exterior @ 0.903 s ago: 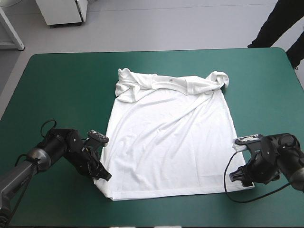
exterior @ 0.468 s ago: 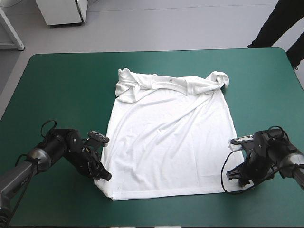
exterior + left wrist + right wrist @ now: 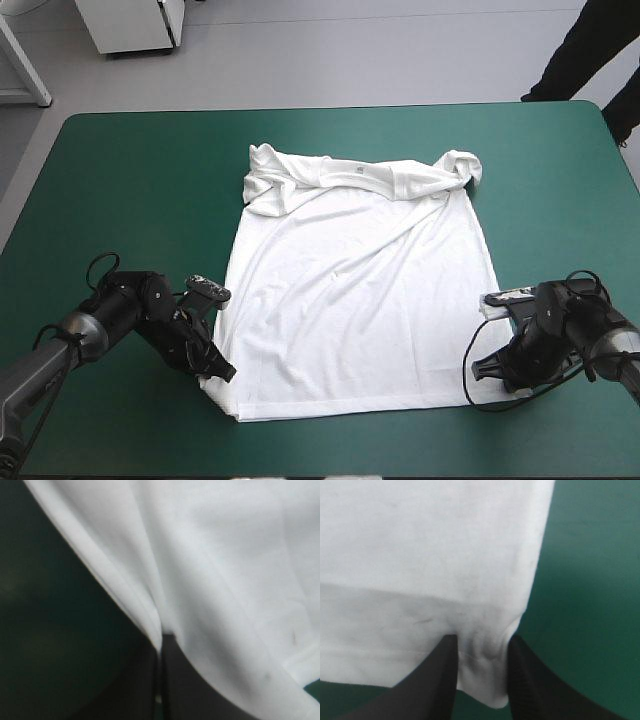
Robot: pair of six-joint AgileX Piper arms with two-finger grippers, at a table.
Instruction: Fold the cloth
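Holding the T-shirt (image 3: 360,290) hem: left gripper (image 3: 159,642); right gripper (image 3: 480,640) apparently astride.

— What sort of place is this?
— A robotics lab, by the look of it. The left arm (image 3: 100,318) and the right arm (image 3: 585,325), both black, work low over a bench (image 3: 120,180) with a teal-green cover and rounded corners. A white T-shirt (image 3: 360,300) lies spread between them.
— Not a home, then?
— Hardly. Past the bench's far edge there is a pale grey floor (image 3: 380,60). A white cabinet (image 3: 135,25) stands beyond the far left corner, with a white frame leg (image 3: 25,62) near it.
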